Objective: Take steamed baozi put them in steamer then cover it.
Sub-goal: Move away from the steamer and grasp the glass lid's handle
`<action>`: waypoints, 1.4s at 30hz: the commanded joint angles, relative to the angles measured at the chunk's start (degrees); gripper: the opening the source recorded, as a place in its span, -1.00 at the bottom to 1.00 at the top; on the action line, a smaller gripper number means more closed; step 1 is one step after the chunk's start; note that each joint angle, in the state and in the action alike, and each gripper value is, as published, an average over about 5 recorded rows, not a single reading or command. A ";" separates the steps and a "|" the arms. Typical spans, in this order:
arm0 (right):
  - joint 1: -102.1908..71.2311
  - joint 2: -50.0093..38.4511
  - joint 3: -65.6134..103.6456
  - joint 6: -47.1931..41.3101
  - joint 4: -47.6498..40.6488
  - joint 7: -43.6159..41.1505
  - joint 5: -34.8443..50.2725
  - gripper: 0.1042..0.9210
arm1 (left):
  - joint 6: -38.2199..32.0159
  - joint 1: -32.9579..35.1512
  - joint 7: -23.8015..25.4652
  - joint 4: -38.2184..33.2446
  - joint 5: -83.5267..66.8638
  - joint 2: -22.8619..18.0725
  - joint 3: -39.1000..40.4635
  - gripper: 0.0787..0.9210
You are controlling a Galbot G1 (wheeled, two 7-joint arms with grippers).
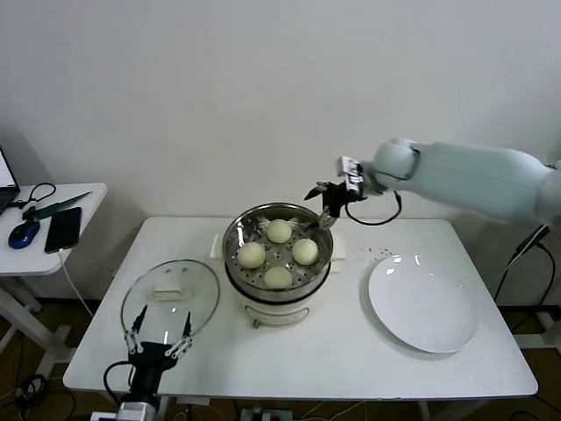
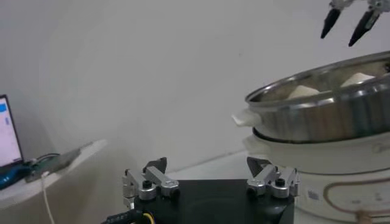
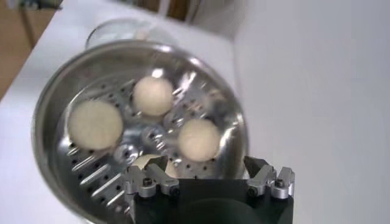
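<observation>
Cover (image 1: 171, 296), flat on tabletop (image 1: 289, 360); left tool (image 1: 159, 338) beside it, jaws apart, empty. Steamer (image 1: 278, 230), four steamed baozi (image 1: 278, 277) inside. Right tool (image 1: 328, 201), above rear rim, apart. Risk: glass cover slipping from a shallow grip

My head camera looks forward and down from above the near edge of the white rectangular table (image 1: 289, 360), taking in its whole top and the pale wall behind. My left wrist camera sits low near the tabletop, facing level past my left gripper (image 2: 210, 180) toward the side of the round shiny stainless-steel steamer (image 2: 329, 109), which is close. My right wrist camera hangs above that steamer (image 3: 55, 122), looking steeply down into it past my right gripper (image 3: 207, 179). All three views share the steamer (image 1: 235, 241); the left wrist view also catches my right gripper (image 2: 348, 23).
</observation>
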 commanded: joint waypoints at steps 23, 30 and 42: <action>-99.39 -11.14 109.42 5.14 21.10 22.44 -18.82 0.76 | 2.82 -5.63 2.66 -0.54 54.47 4.64 -2.71 0.77; -109.14 -6.19 118.79 4.42 21.98 21.91 -20.42 0.76 | 2.61 -9.27 1.12 7.89 68.05 7.49 0.03 0.77; -113.13 -2.05 121.68 5.40 20.51 21.37 -23.34 0.76 | 4.62 -19.17 -0.12 22.52 74.04 7.27 0.48 0.77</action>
